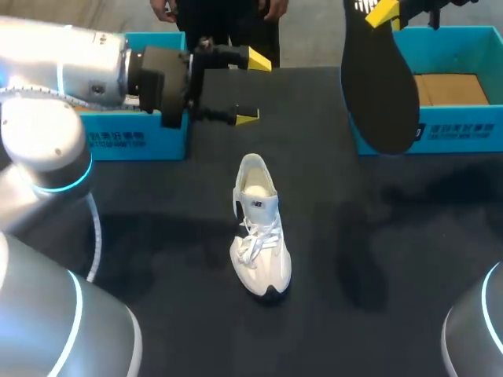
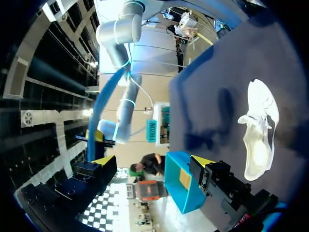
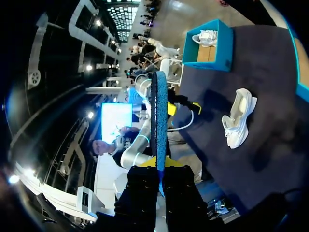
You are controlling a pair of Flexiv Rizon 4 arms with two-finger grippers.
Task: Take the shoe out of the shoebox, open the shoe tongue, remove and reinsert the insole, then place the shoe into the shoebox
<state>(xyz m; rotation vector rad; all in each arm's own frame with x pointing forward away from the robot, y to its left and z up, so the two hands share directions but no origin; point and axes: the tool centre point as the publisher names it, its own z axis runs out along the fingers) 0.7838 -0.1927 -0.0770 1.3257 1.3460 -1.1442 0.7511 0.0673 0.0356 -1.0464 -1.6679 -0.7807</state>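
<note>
My right gripper [image 3: 159,170] is clamped on the insole [image 1: 381,86], held high at upper right, clear of the shoe [image 1: 259,228] lying mid-frame, probably for reinsertion, while my left gripper [image 1: 251,88] hangs wide open and empty above it.

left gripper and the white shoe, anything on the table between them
Nothing. In the head view only bare black table lies between the open left gripper and the white shoe.
</note>
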